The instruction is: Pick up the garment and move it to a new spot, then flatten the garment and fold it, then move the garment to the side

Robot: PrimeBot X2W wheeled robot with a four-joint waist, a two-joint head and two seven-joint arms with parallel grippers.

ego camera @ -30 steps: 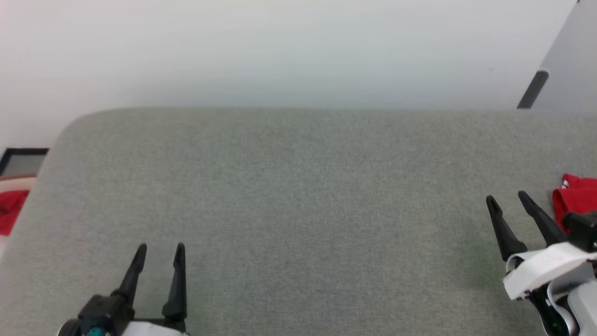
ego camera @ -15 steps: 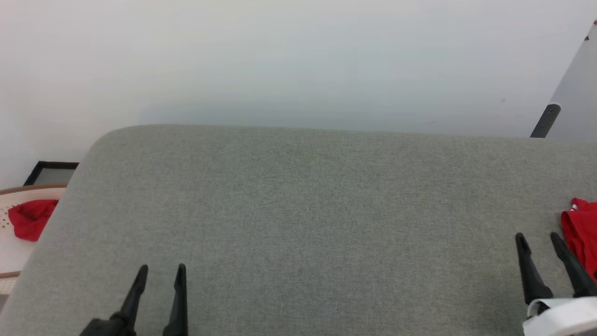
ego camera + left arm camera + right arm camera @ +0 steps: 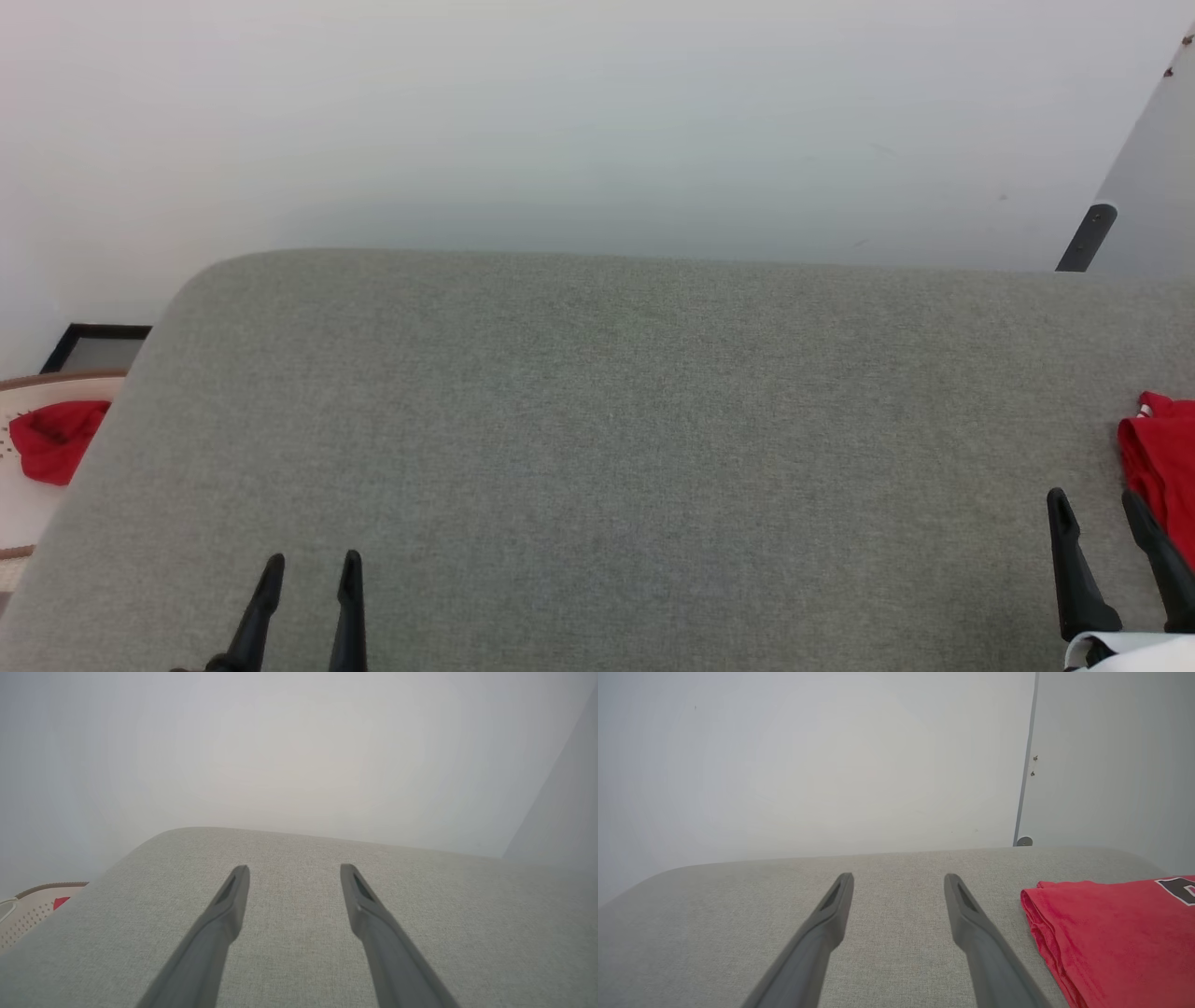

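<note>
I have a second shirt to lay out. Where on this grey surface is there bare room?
The whole middle of the grey surface is bare, from the left gripper across to the right gripper and out to the far edge by the wall. It is crowded at the right edge, where the folded garment lies beside the right gripper.

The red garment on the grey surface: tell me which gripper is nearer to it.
Right. The right gripper is just beside the garment, on its left; the left gripper is far off across the grey surface.
</note>
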